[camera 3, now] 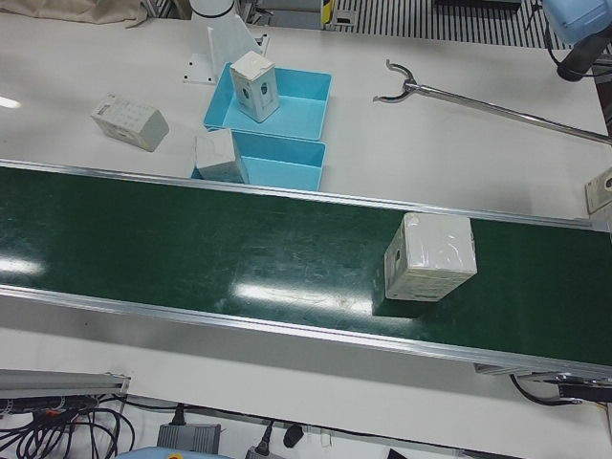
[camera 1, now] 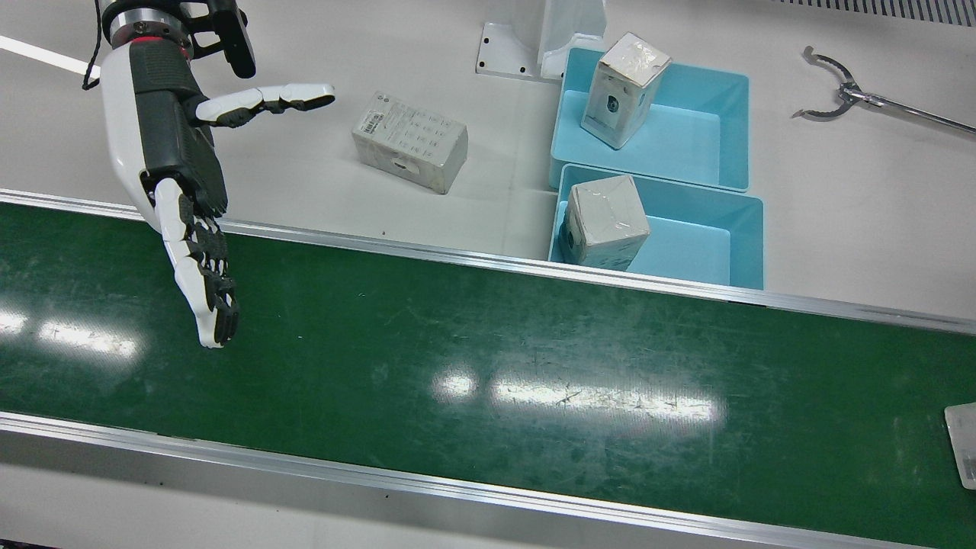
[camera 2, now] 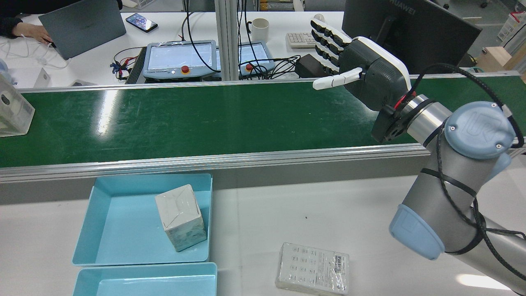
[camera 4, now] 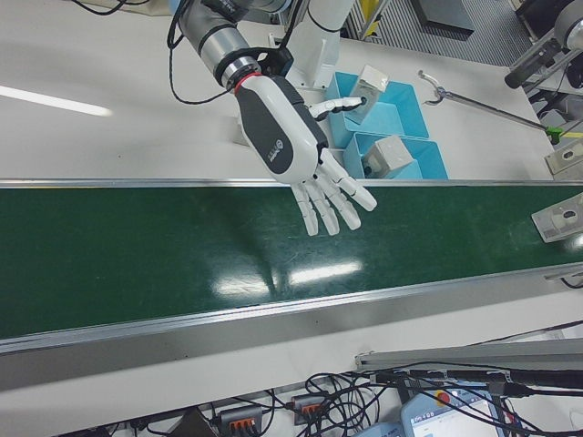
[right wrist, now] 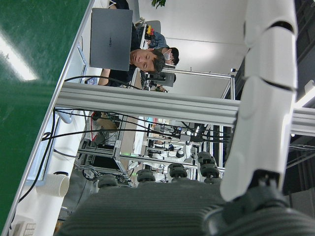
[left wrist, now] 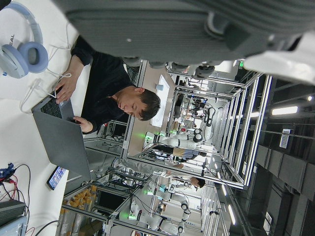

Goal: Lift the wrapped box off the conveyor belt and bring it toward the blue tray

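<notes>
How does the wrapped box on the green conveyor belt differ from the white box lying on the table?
The wrapped box on the belt is cube-like and has printed marks; the white box is a thick brick with a barcode label. The first sits on the green conveyor belt, the second on the white table. Both look plastic-wrapped and whitish.

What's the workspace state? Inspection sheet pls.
Surface: green belt with glare patches; white table behind it.
Job's things: wrapped box on the belt, untouched; two blue trays, one box standing in each.
Clutter: white box and a grabber tool on the table.
Hands: right hand open above the belt, fingers spread, holding nothing; left hand too close to its camera to judge.
Cables: black cable wrapped around the right arm.
Surroundings: person at a laptop, teach pendants, monitor.
</notes>
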